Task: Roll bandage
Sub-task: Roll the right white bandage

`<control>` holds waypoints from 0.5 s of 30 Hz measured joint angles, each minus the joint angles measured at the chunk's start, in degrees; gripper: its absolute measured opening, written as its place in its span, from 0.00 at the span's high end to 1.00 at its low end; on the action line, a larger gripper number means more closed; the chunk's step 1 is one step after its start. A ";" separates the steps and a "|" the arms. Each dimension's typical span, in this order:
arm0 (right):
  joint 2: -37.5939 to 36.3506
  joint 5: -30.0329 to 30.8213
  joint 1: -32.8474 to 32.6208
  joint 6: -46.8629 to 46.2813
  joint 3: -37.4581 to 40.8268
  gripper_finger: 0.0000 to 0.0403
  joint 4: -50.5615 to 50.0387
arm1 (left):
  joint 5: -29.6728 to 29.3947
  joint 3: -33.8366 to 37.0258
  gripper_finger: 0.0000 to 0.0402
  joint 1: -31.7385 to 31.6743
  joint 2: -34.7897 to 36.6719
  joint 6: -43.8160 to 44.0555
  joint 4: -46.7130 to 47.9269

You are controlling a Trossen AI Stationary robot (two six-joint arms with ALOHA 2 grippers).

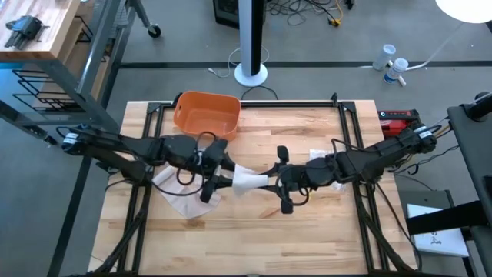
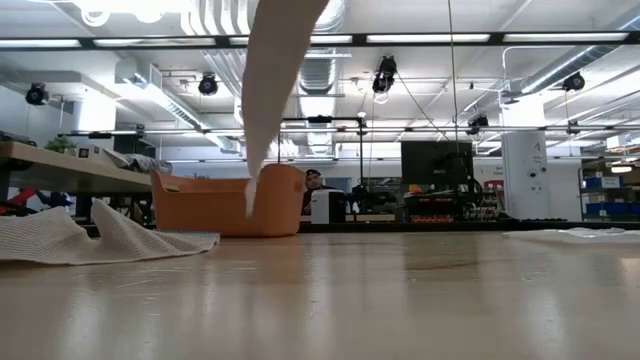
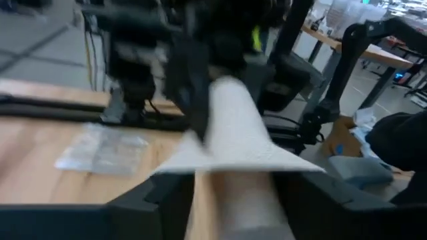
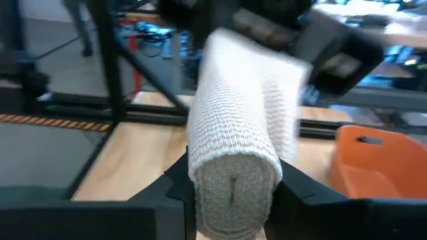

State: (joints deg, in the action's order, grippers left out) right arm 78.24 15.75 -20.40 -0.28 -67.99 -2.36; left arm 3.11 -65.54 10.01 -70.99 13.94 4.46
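Bandage (image 1: 247, 180): one, white, being held above mid-tabletop (image 1: 307, 231) between the two arms. One end (image 4: 233, 180) of the roll is sitting clamped between the fingers of the right pincer (image 1: 278, 181); the roll itself is reaching across to the left pincer (image 1: 217, 178), whose fingers are around its other end (image 3: 233, 160). In the low view the loose strip (image 2: 272, 90) is hanging down from above, clear of the tabletop.

Pincers: two, both at work, facing each other near the tabletop's centre, the bandage held between them.

Bin (image 1: 206, 115): one, orange, standing at the tabletop's far edge, left of centre. Nothing is lying inside.

Cloth (image 1: 181, 196): one crumpled white mesh piece, lying flat on the tabletop beneath the left arm, near the left pincer.

Wrapper (image 1: 319, 158): one clear plastic packet, lying on the tabletop just beside the right arm, on its far side.
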 joint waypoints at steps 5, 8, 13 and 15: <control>-2.45 -3.19 -0.35 0.33 0.02 0.74 -0.20 | -0.09 -0.09 0.41 -0.01 4.47 -3.82 2.13; -4.42 -4.13 -0.44 1.35 0.02 0.75 -0.23 | -0.04 0.13 0.38 0.07 6.01 -5.98 2.67; -8.12 -4.44 -0.46 0.98 0.02 0.74 0.56 | 0.13 3.63 0.36 0.82 5.69 -11.24 -2.49; -9.07 -4.36 -0.44 0.26 0.02 0.74 0.59 | 0.35 5.82 0.36 0.85 4.85 -13.42 -6.88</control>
State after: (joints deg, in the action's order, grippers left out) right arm 69.16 11.39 -20.84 -0.02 -67.96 -1.78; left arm 3.46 -59.72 10.85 -66.14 0.53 -2.42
